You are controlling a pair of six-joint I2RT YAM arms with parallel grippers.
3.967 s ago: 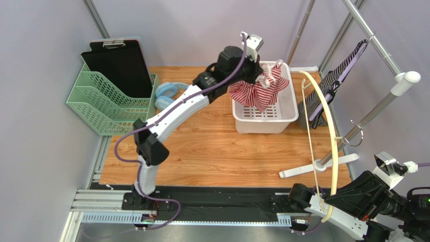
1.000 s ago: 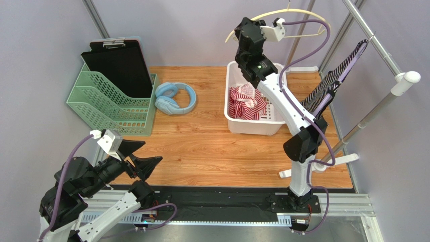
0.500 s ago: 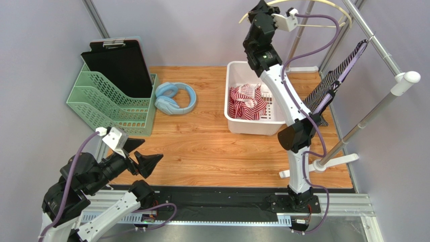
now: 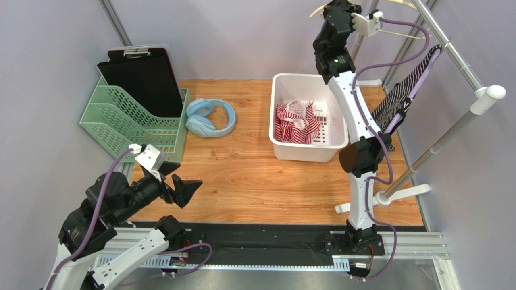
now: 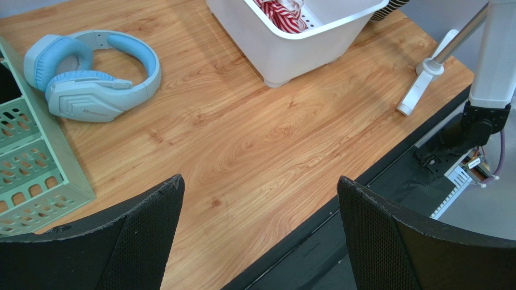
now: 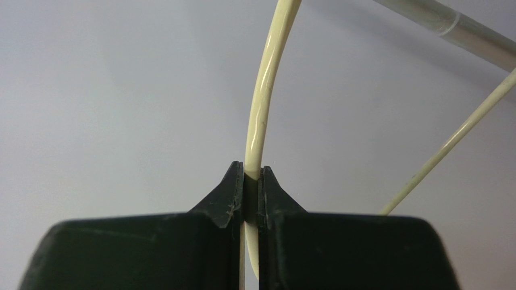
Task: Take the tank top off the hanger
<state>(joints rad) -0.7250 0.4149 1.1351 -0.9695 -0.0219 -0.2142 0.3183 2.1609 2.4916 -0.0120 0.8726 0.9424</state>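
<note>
The red-and-white striped tank top (image 4: 295,122) lies crumpled inside the white basket (image 4: 306,151), and its edge shows at the top of the left wrist view (image 5: 281,12). The bare cream hanger (image 4: 403,5) is held high at the back right, close to the metal rail (image 4: 460,60). My right gripper (image 4: 332,9) is shut on the hanger's curved arm (image 6: 266,90), which is pinched between the fingertips (image 6: 252,175). My left gripper (image 4: 175,187) hovers over the table's near left edge. It is open (image 5: 260,179) with nothing between its fingers.
A black-and-white striped garment (image 4: 400,99) hangs from the rail on the right. The rack's white foot (image 4: 381,196) rests on the table's near right. Blue headphones (image 4: 209,116), a green file tray (image 4: 130,124) and a black clipboard (image 4: 142,78) stand at the left.
The right arm has lifted the hanger higher and to the right, towards the rail. The left arm has edged forward over the table's edge, still open.
</note>
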